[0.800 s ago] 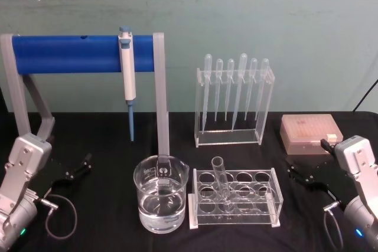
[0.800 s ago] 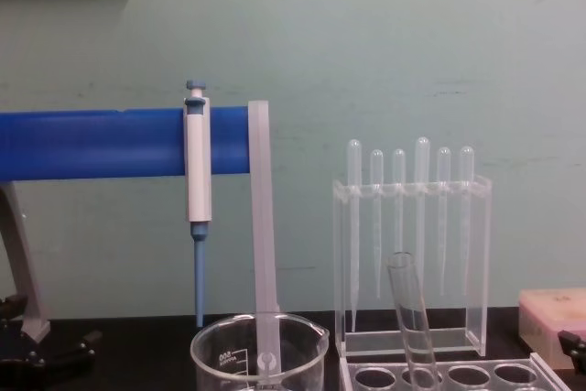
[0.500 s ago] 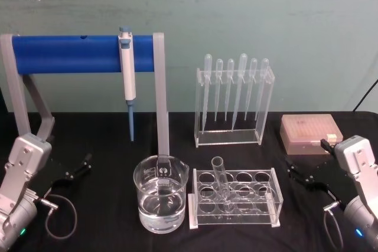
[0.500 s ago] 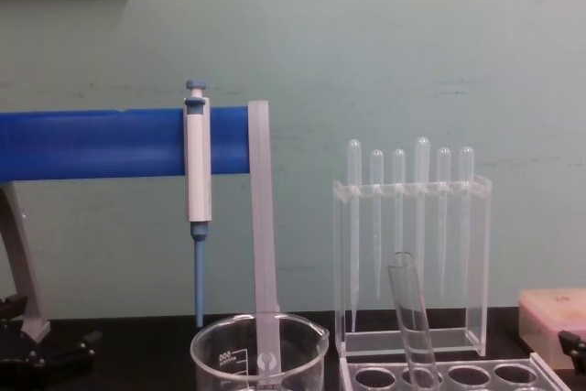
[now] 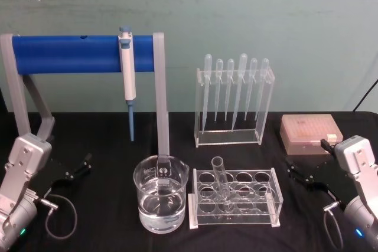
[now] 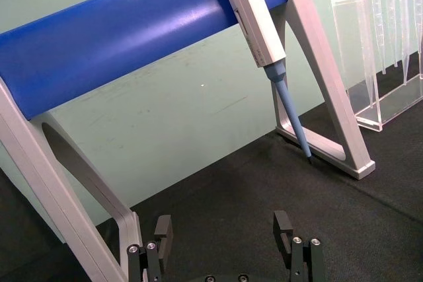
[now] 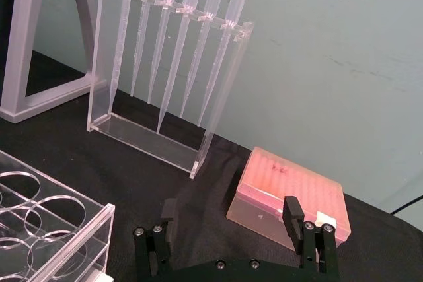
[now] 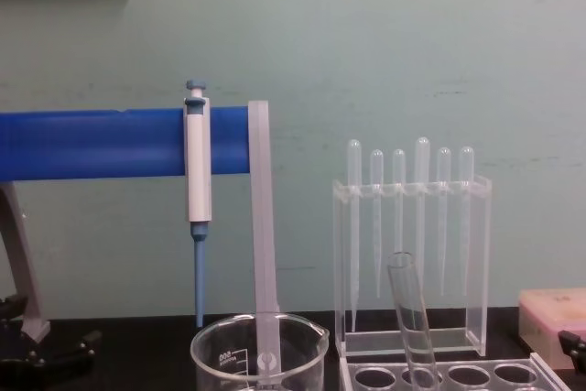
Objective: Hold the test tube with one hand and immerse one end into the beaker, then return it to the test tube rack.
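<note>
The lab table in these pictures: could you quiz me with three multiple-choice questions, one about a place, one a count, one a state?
1. Where is the test tube?
A. lying on the cloth
B. leaning in the rack with round holes
C. hanging on the blue bar

2. How many pipettes hang in the tall clear stand?
A. four
B. six
C. eight

3. The left gripper and right gripper are:
A. open and empty
B. shut on the tube
C. shut on nothing

Answers:
1 B: its base sits in a rack hole and its top tilts.
2 B: six bulbs line the stand's top.
3 A: each wrist view shows the fingers apart with nothing between them.
</note>
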You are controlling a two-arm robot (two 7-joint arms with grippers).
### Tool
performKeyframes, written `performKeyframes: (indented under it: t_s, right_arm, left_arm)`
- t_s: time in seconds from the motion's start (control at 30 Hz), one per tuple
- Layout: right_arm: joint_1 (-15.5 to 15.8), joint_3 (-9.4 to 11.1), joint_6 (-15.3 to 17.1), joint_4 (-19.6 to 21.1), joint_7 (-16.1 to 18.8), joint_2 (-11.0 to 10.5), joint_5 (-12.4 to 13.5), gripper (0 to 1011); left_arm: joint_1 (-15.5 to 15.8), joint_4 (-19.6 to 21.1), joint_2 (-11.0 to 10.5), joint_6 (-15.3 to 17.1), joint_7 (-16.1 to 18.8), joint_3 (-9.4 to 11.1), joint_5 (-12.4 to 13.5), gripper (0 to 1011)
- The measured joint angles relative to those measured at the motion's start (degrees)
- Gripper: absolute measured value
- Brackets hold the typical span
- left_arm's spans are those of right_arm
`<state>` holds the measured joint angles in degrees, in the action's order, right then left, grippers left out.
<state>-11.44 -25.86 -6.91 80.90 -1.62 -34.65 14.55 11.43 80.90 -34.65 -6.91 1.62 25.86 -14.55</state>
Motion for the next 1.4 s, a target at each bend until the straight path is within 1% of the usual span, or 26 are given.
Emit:
performKeyframes:
  t_s: [0.53,0.6,0.67,0.7,0.8,0.83,0.87,0.9,0.97,1.03,1.1,1.17,1.23,1.27,1.3,1.33,1.4]
  right_arm:
    - [0.0,0.0,0.0,0.0,0.0,0.0,0.0,1002]
    - [0.4,0.3,0.0,0.6,0.0,-0.2,-0.2,1003]
    - [1.4,0.7,-0.2,1.9,-0.1,-0.9,-0.7,1002]
    - [2.8,1.2,-0.6,3.6,-0.5,-1.9,-1.6,1002]
    - [5.2,2.1,-1.1,6.4,-1.3,-3.8,-2.8,1002]
    - [7.2,3.0,-1.4,8.6,-1.4,-5.4,-3.1,1002]
    - [8.2,3.4,-1.5,9.8,-1.4,-6.2,-3.2,1002]
    - [10.1,4.4,-1.6,12.0,-1.2,-7.9,-3.0,1002]
    - [11.9,5.4,-1.7,14.0,-0.2,-9.7,-2.2,1002]
    - [13.6,6.3,-1.9,16.0,1.9,-11.7,-0.8,1002]
    - [15.9,7.4,-2.7,19.1,8.6,-16.0,2.9,1002]
    - [16.3,7.5,-3.5,19.8,12.3,-17.8,4.7,1002]
    - [16.2,7.4,-4.9,20.1,17.1,-19.2,6.8,1002]
    - [15.6,6.8,-6.4,20.1,21.7,-19.9,8.5,1002]
    - [15.1,6.5,-7.0,19.9,23.6,-20.1,9.1,1002]
    - [14.0,5.7,-8.1,19.6,27.4,-20.1,10.2,1002]
    - [12.9,5.1,-8.8,19.2,30.2,-19.7,10.8,1002]
  left_arm:
    - [0.0,0.0,0.0,0.0,0.0,0.0,0.0,1000]
    - [0.0,0.0,0.0,0.0,0.0,0.0,0.0,1000]
    - [0.0,0.0,0.0,0.0,0.0,0.0,0.0,1000]
    - [0.0,0.0,0.0,0.0,0.0,0.0,0.0,1000]
    - [0.0,0.0,0.0,0.0,0.0,0.0,0.0,1000]
    - [0.0,0.0,0.0,0.0,0.0,0.0,0.0,1000]
    - [0.0,0.0,0.0,0.0,0.0,0.0,0.0,1000]
    - [0.0,0.0,0.0,0.0,0.0,0.0,0.0,1000]
    - [0.0,0.0,0.0,0.0,0.0,0.0,0.0,1000]
    - [0.0,0.0,0.0,0.0,0.0,0.0,0.0,1000]
    - [0.0,0.0,0.0,0.0,0.0,0.0,0.0,1000]
    - [0.0,0.0,0.0,0.0,0.0,0.0,0.0,1000]
    - [0.0,0.0,0.0,0.0,0.0,0.0,0.0,1000]
    - [0.0,0.0,0.0,0.0,0.0,0.0,0.0,1000]
    - [0.0,0.0,0.0,0.0,0.0,0.0,0.0,1000]
    - [0.0,0.0,0.0,0.0,0.0,0.0,0.0,1000]
    - [0.0,0.0,0.0,0.0,0.0,0.0,0.0,1000]
